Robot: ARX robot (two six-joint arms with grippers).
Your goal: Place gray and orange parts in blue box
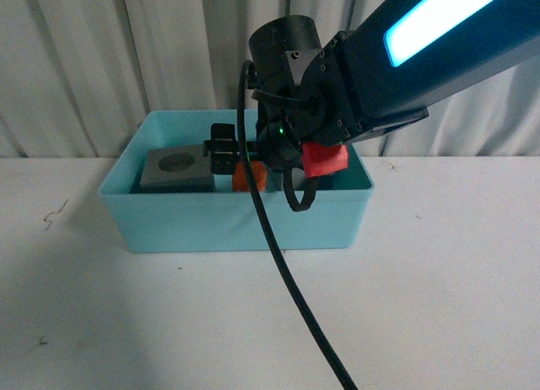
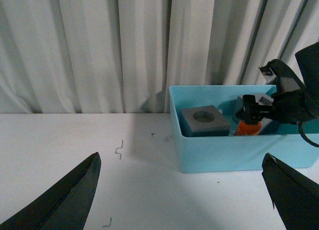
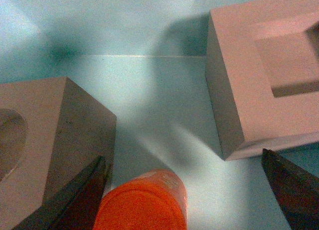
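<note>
One blue box (image 1: 236, 225) sits mid-frame in the front view, the only bin on the table (image 1: 439, 306). Inside it, two gray blocks: one with a round recess (image 1: 175, 169) at the box's left, and one with a square hole (image 3: 264, 65), upper right in the right wrist view. One orange cylinder (image 3: 142, 202) lies at the bottom centre of that view. That makes three parts in all. Only the right arm shows in the front view.

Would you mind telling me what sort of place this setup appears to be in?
Probably a lab or robot test station: a plain white table backed by a white curtain, bare except for a blue box holding gray blocks and an orange cylinder.
</note>
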